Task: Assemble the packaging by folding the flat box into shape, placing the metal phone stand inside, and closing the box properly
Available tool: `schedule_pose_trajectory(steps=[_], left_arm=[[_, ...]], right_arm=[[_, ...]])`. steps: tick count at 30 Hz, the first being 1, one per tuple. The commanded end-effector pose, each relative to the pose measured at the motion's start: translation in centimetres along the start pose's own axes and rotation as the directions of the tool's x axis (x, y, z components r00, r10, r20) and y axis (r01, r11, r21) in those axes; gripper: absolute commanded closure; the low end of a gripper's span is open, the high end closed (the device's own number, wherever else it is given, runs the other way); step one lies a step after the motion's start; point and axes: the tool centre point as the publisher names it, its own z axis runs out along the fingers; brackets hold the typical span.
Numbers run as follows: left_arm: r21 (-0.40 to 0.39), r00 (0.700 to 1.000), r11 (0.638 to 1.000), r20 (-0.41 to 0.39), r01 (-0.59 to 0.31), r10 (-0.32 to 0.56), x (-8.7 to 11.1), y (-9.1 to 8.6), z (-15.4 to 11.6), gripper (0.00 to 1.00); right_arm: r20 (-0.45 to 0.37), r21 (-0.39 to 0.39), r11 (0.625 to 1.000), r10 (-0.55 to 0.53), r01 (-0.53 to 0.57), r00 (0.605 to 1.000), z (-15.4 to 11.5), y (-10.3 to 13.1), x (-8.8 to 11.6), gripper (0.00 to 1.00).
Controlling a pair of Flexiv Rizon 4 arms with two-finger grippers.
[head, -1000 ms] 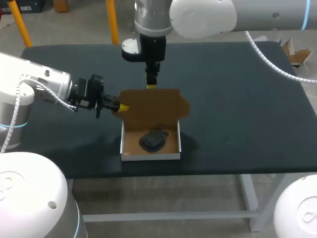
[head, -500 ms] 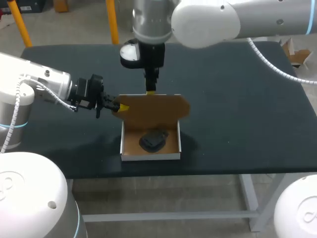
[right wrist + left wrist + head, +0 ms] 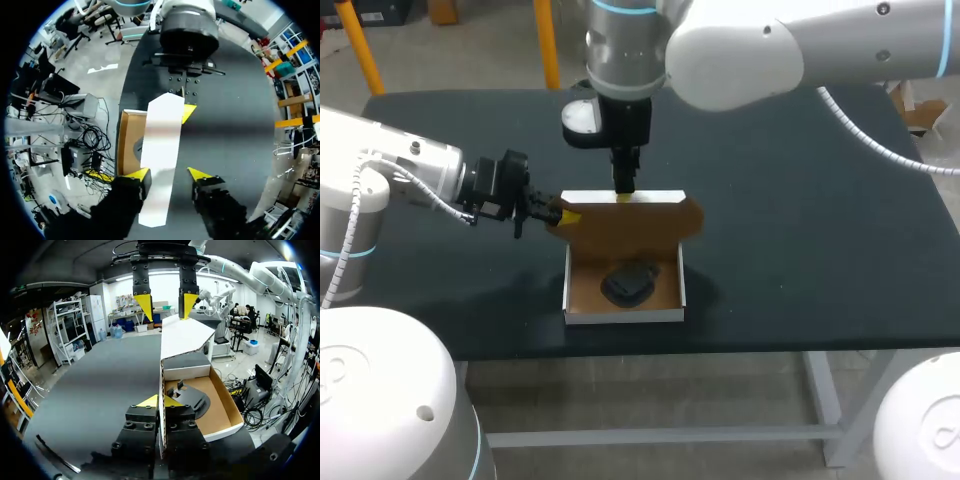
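Observation:
The cardboard box, white outside and brown inside, sits open near the table's front edge. The black phone stand lies in its tray. The lid stands at the back, its top flap bent forward over the tray. My left gripper is shut on the lid's left side flap. My right gripper hangs down over the lid's top edge. It is open, with the white lid edge between its fingers, close to one finger.
The dark table top stretches wide to the right of the box and behind it. The table's front edge runs just in front of the box. My right arm crosses above the table's back middle.
My right gripper came down onto the lid's top edge and its fingers spread wider. The lid's top flap bent forward, now showing its white outer face. The left arm stayed put.

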Motion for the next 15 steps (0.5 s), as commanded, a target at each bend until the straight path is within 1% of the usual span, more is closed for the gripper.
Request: schedule_pose_trajectory(steps=[1,5,6,8,15], left_arm=[[0.001,1.000,1.000,0.000,0.000,0.000,0.0,0.1,0.1,1.00],[0.001,1.000,1.000,0.000,0.000,0.000,0.0,0.1,0.1,1.00],[0.001,1.000,1.000,0.000,0.000,0.000,0.0,0.1,0.1,1.00],[0.001,1.000,1.000,0.000,0.000,0.000,0.0,0.1,0.1,1.00],[0.001,1.000,1.000,0.000,0.000,0.000,0.0,0.1,0.1,1.00]], right_arm=[[-0.010,0.003,1.000,-0.004,0.004,1.000,0.3,0.1,-0.2,0.44],[-0.028,0.001,1.000,-0.007,0.007,1.000,0.8,0.0,-0.4,0.38],[-0.034,-0.001,1.000,-0.008,0.008,0.999,0.9,0.0,-0.5,0.39],[-0.044,-0.003,1.000,-0.010,0.010,0.999,1.1,0.0,-0.6,0.35],[-0.064,-0.003,1.000,-0.014,0.014,0.998,1.6,0.0,-1.1,0.31]])
